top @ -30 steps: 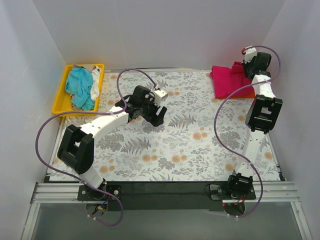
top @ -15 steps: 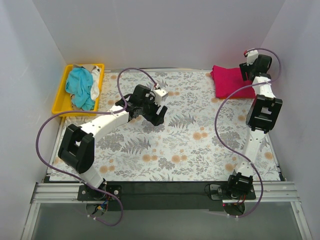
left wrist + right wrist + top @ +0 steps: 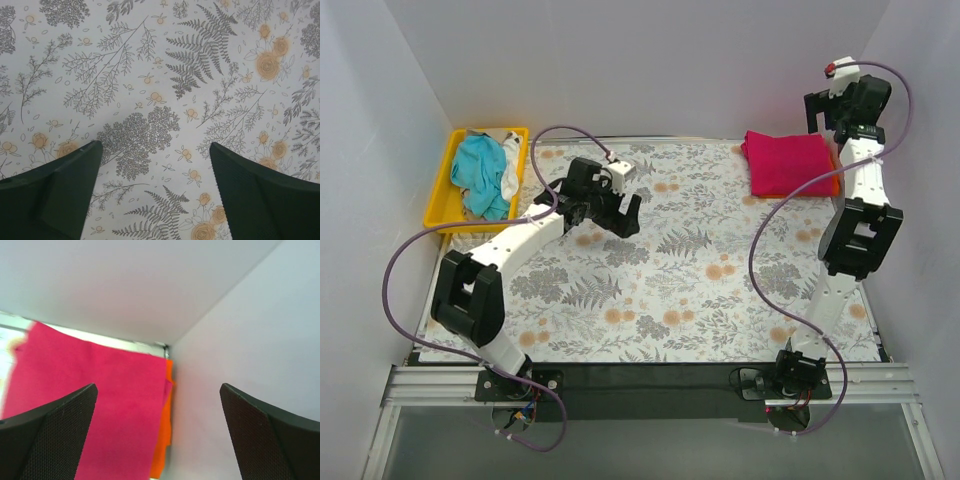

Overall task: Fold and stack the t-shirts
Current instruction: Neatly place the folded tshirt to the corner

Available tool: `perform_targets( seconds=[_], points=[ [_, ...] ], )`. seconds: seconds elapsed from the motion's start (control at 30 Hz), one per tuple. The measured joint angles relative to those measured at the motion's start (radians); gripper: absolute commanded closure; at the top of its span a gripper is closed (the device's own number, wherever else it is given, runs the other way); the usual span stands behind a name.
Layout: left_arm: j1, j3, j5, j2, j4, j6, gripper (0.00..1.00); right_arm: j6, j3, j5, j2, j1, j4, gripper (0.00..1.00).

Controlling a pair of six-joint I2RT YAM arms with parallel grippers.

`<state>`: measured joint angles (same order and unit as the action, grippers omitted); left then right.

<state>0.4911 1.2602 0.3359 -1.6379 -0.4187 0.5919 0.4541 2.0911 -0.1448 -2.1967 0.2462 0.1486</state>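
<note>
- The right hand (image 3: 157, 387), fingers spread wide and holding nothing, hangs high over the counter's far right corner. It is clear of the cloth below, apparently so the pile lies undisturbed.
- Directly beneath it, the magenta t-shirt (image 3: 788, 163) lies folded flat on the orange t-shirt (image 3: 167, 440), with only an orange strip showing along its right edge. The stack looks begun here, tucked into the corner, which would leave the middle free for folding.
- The left hand (image 3: 155, 147), also wide and empty, hovers over bare counter toward the far left, near the yellow tray (image 3: 442, 185). The next pick-up probably lies there.
- In that tray, at the counter's far left corner, the teal t-shirt (image 3: 480, 175) and the white t-shirt (image 3: 512, 172) sit crumpled together, not yet folded.
- The counter (image 3: 700, 290) wears a grey fern and orange blossom print. Plain white walls (image 3: 650, 60) close it in on three sides.
</note>
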Motion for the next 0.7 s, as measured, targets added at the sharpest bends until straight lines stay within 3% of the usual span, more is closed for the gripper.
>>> perform_targets(
  seconds=[0.03,0.07,0.43,0.7],
  points=[
    [-0.01,0.001,0.007,0.005,0.0,0.013,0.05,-0.016,0.0,-0.023,0.024,-0.001,0.01,0.02],
    [-0.023,0.001,0.016,0.013,0.001,0.024,0.04,-0.036,0.0,-0.048,0.046,-0.002,0.019,0.02],
    [-0.159,0.077,0.095,0.057,-0.01,0.134,0.02,-0.276,-0.042,-0.385,0.242,-0.008,0.214,0.02],
    [-0.234,0.048,0.116,0.054,-0.025,0.174,0.02,-0.266,-0.521,-0.431,0.46,-0.114,0.352,0.02]
  ],
)
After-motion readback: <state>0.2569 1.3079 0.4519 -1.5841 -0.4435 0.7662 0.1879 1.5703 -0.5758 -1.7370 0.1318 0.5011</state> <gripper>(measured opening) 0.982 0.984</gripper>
